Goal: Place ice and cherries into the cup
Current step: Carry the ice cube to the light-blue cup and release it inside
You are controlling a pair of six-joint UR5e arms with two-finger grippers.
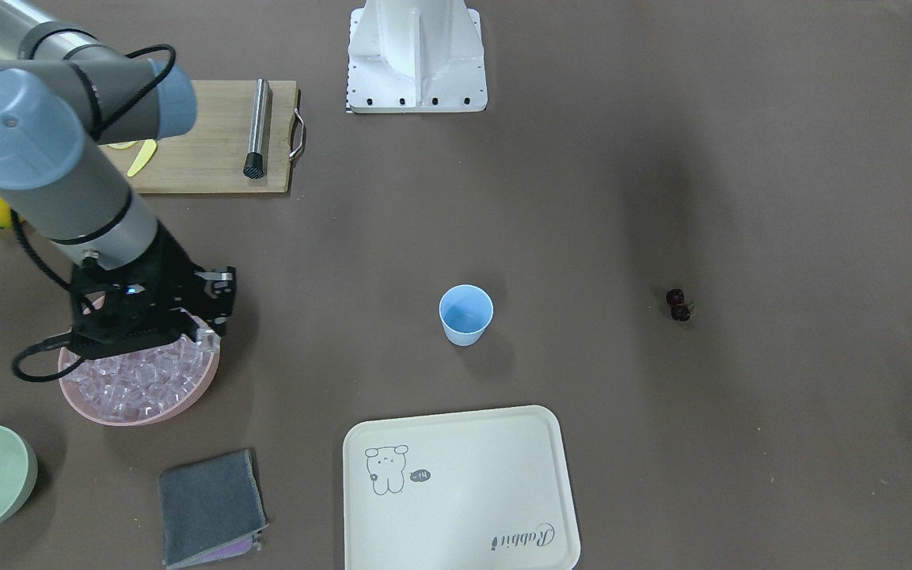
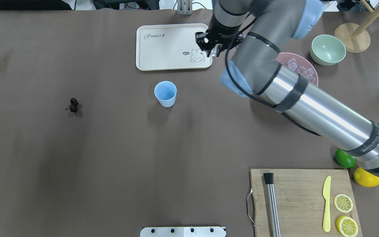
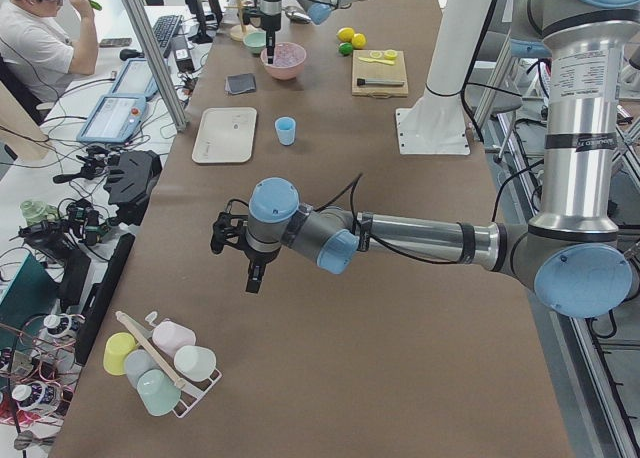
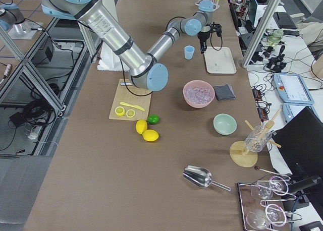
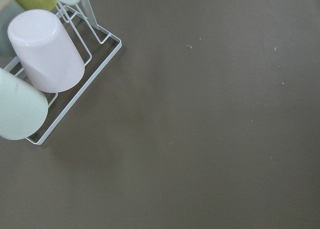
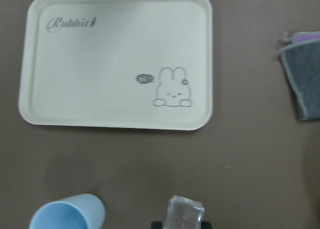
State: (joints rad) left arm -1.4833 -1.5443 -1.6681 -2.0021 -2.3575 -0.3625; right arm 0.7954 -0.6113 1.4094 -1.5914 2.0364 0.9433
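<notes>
**Ann:** What is the right gripper (image 2: 213, 48) doing?

**Ben:** It is pinched tight on one ice cube (image 6: 185, 210). In the right wrist view the clear block pokes out between its fingers.

**Ann:** Where is the cup (image 6: 67, 215)?

**Ben:** Close by, on the robot's left of the cube. It stands up straight, its mouth is open at the top, and it looks empty. I think the arm must slide left until the cube hangs over that mouth, then let go.

**Ann:** How high up is the cube?

**Ben:** Hard to say exactly. The views do not agree, so it is probably quite high.

**Ann:** Is anything in the way?

**Ben:** No, there is only bare table between them. The tray (image 6: 115, 54) sits just past the cup. The pink bowl (image 1: 187, 401) with the rest of the ice (image 1: 135, 380) is on the robot's right.

**Ann:** And the cherries (image 2: 73, 105)?

**Ben:** They are far off to the left, alone on the table. The left gripper (image 3: 252, 276) hangs farther left, past them, so that arm would suit them better. I cannot tell if it is open or closed.
</notes>
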